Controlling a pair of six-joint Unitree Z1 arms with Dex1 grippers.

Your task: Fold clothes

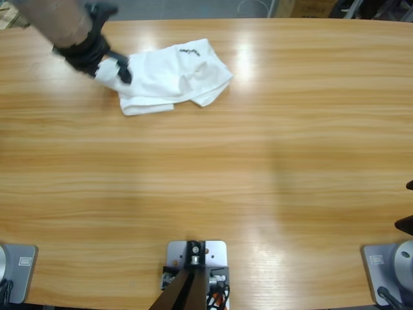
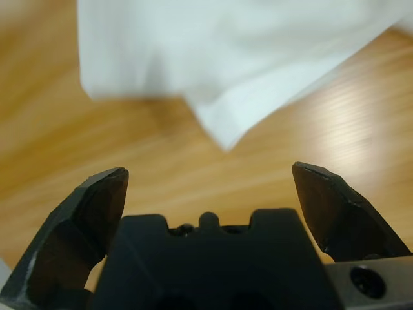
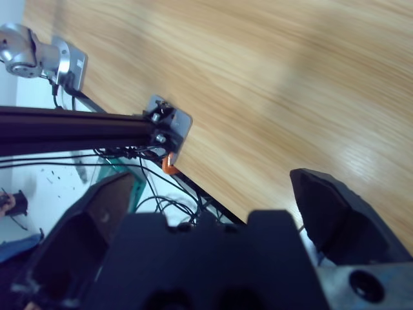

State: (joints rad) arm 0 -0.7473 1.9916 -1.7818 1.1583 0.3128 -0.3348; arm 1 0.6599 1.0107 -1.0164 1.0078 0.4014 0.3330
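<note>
A white T-shirt (image 1: pixel 171 74) lies crumpled in a loose bundle at the table's far left, with small dark lettering showing on its top fold. In the left wrist view the white shirt (image 2: pixel 219 51) fills the top, and one corner hangs toward the jaws. My left gripper (image 1: pixel 119 68) sits at the bundle's left edge. The left gripper (image 2: pixel 210 174) is open, with only bare wood between its jaws. My right gripper (image 3: pixel 213 181) is open and holds nothing. It looks down at the table's near edge, far from the shirt.
The wooden table (image 1: pixel 226 181) stretches bare across the middle and right. In the right wrist view, a black rig bar (image 3: pixel 71 126) and cables (image 3: pixel 148 194) hang past the table's edge. A dark part of an arm (image 1: pixel 406 223) shows at the right edge of the high view.
</note>
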